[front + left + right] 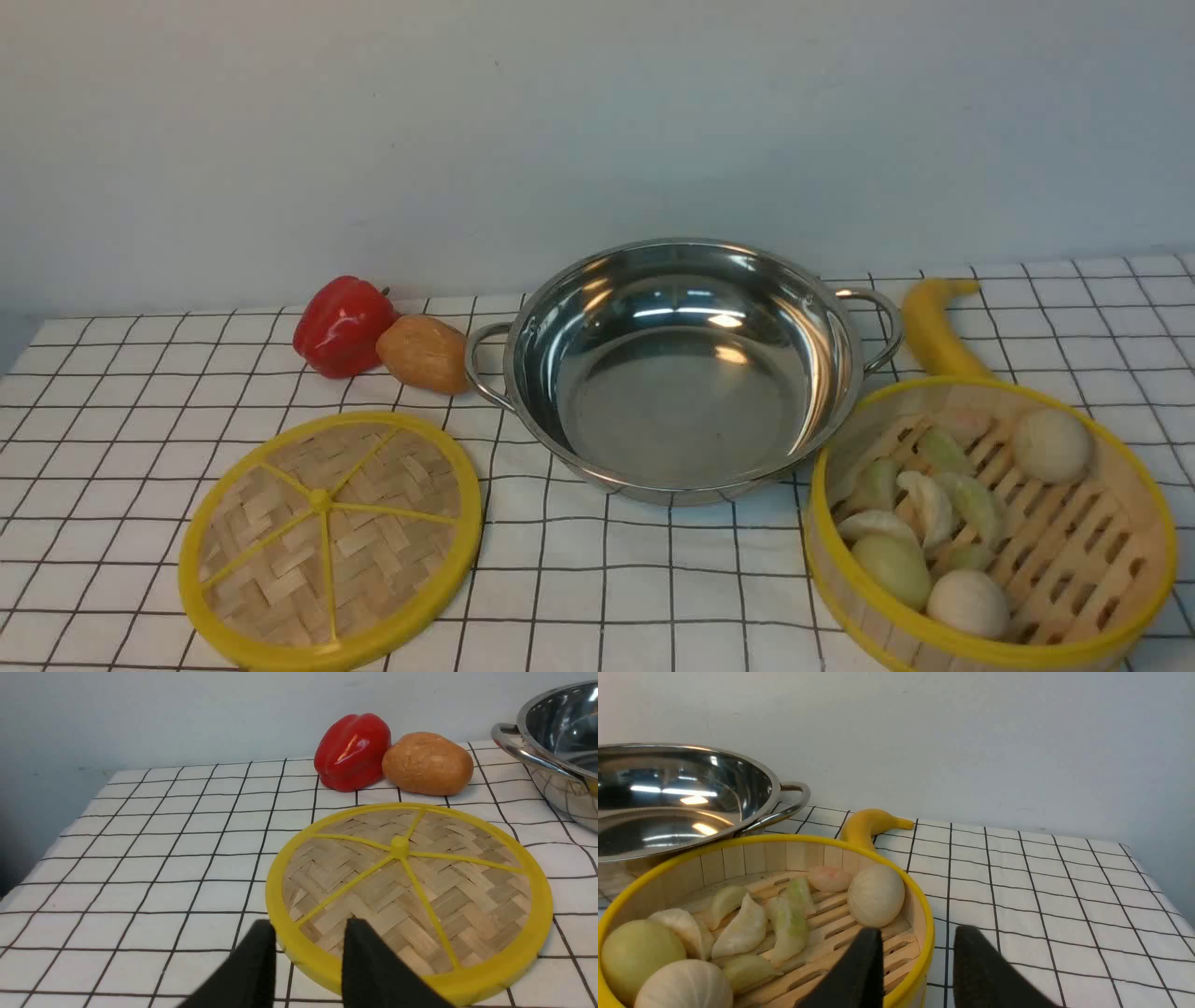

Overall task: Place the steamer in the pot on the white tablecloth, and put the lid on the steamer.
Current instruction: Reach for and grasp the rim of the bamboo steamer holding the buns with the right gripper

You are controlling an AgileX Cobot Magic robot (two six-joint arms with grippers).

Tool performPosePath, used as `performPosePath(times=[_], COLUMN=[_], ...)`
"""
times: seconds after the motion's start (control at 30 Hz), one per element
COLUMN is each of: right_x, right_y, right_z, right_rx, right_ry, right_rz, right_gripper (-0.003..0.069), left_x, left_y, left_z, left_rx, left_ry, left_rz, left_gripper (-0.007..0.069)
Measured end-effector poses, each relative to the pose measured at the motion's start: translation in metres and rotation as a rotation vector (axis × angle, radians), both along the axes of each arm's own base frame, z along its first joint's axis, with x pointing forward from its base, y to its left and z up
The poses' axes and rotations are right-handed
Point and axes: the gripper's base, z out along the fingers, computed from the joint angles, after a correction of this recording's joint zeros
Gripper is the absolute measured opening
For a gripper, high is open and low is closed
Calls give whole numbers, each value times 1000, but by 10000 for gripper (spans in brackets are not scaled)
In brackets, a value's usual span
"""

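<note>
Steamer sits near right on the white tablecloth, just beside the empty pot. My right jaws, released, hover near its wall. Plan: clamp squarely and lift level so the dumplings don't roll. Left jaws, released, hover at the lid.

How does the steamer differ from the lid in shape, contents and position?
The steamer is a deep walled basket with a slatted floor; the lid is a flat woven disc with spokes. The steamer holds dumplings and buns; the lid carries nothing. The steamer sits right of the pot, the lid left. Both are round, yellow-rimmed and rest on the tablecloth.
</note>
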Motion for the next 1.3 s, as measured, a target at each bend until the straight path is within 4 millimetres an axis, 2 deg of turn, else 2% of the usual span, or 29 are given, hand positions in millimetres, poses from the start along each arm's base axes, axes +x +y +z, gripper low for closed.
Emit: performPosePath(times=[1.3], right_x=[0], right_y=[0], right_z=[0], right_rx=[0], right_ry=[0], right_rz=[0], right_gripper=[240], left_x=[0], left_y=[1], left_z=[0], left_rx=[33], left_ry=[-1], left_rz=[2], left_gripper=[237])
